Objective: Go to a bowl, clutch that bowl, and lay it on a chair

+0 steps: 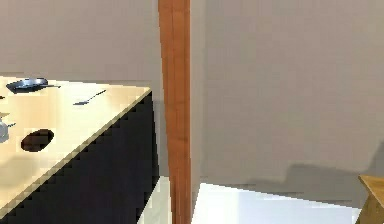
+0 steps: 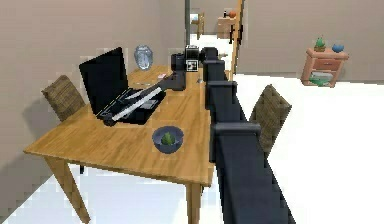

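Where the arm reaches out across the wooden table, the gripper lies at its far end, near the table's far side and just right of the open black laptop. Gripper state: cannot be determined. The fingers give no sign of their spread, and with the laptop's keyboard and the tabletop directly at and behind them, I cannot tell whether it has hold of anything.

Bowl: located on the near half of the table, just left of the arm and well short of the gripper. It is round and dark grey-blue, standing upright with its mouth upward. Being circular, it presents no long axis and no heading. A small green item sits inside it.

Seating: the left chair, with a woven back, is at the table's left side; the right chair is at its right side, past the arm. A clear rounded vase stands at the far edge behind the laptop. A small wooden side table stands far right.

Forward view: a counter with pale top and dark sides occupies the left, carrying a dark pan at its far end and a thin utensil. A reddish wooden post rises at centre.
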